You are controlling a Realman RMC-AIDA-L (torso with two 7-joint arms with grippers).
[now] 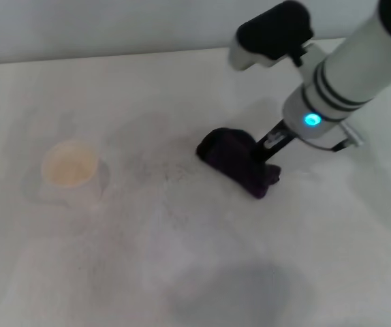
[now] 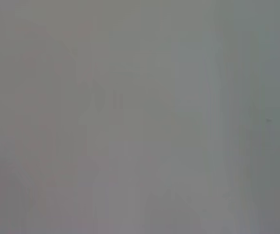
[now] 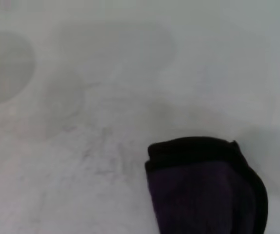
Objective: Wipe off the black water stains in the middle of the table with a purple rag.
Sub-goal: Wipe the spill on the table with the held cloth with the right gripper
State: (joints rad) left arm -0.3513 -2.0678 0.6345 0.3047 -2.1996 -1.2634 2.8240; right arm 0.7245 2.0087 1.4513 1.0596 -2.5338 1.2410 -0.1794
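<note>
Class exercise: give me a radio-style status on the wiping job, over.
Right claw shut on purple rag, pressed to table. Left claw unseen. Greyish dark patch visible. Paper cup well aside.

purple rag: just 1
paper cup: 1
robot arm: only 1 showing
counter: 1

Soft even light, hazy blur, left wrist view featureless grey.

White cylindrical right arm, black bands, glowing cyan light, black claw.
</note>
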